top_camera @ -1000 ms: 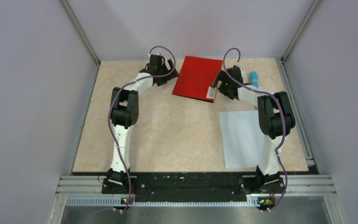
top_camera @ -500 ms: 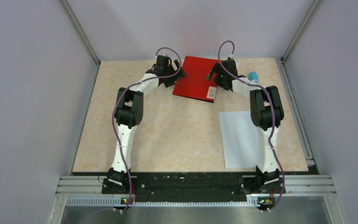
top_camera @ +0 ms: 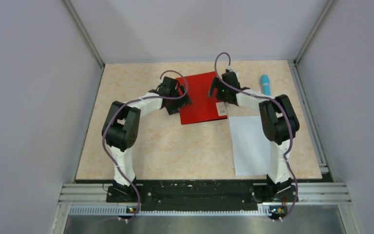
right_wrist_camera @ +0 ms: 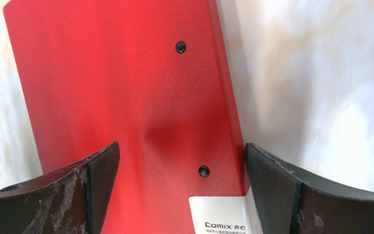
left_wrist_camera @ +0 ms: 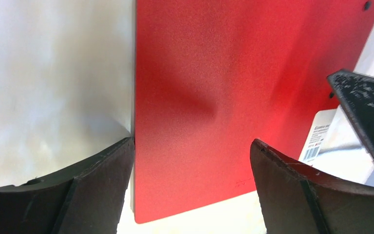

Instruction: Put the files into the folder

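The red folder [top_camera: 198,99] lies shut and flat at mid-back of the table, its white label [top_camera: 220,109] at the near right corner. My left gripper [top_camera: 179,100] stands open at its left edge; in the left wrist view, the left gripper [left_wrist_camera: 192,144] has one finger at the edge of the folder [left_wrist_camera: 214,87] and the other over the red cover. My right gripper [top_camera: 218,90] is open at the right edge, and the right gripper [right_wrist_camera: 181,146] straddles the folder [right_wrist_camera: 126,87] above the label [right_wrist_camera: 221,217]. The files, a white sheet [top_camera: 250,144], lie near right, partly under the right arm.
A blue pen [top_camera: 265,84] lies at the back right, beyond the sheet. Grey walls close in the table on the left, back and right. The arm bases sit on a black rail [top_camera: 199,191] along the near edge.
The folder has slid toward the near side and turned a little. Both grippers came nearer with it, one at each side edge, and both stay open.
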You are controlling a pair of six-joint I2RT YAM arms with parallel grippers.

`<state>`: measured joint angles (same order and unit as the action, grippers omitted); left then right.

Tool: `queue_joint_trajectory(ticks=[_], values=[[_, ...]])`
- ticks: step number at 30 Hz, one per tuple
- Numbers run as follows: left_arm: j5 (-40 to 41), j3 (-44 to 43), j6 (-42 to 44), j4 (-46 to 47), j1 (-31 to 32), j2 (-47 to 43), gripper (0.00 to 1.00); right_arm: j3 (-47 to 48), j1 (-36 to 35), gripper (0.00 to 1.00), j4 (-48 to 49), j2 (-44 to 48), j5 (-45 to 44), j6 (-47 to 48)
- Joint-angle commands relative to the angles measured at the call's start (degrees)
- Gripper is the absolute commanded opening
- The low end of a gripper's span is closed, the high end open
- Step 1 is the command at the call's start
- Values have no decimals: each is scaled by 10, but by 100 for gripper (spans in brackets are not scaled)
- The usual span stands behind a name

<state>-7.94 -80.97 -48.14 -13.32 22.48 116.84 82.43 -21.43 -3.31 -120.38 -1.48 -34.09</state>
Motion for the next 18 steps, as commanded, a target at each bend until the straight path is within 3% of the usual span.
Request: queue_joint_trajectory(ticks=[1, 8, 14, 18], values=[[13, 128, -28, -45, 42, -100, 91, -113, -63, 97, -31, 74, 57, -31], [64, 275, -37, -74, 66, -256, 91, -223, -139, 97, -21, 179, 40, -48], [119, 293, -12, -146, 57, -331, 93, -255, -214, 97, -50, 235, 16, -50], [135, 283, -3, -180, 51, -350, 93, -259, -237, 97, -95, 273, -63, -13]])
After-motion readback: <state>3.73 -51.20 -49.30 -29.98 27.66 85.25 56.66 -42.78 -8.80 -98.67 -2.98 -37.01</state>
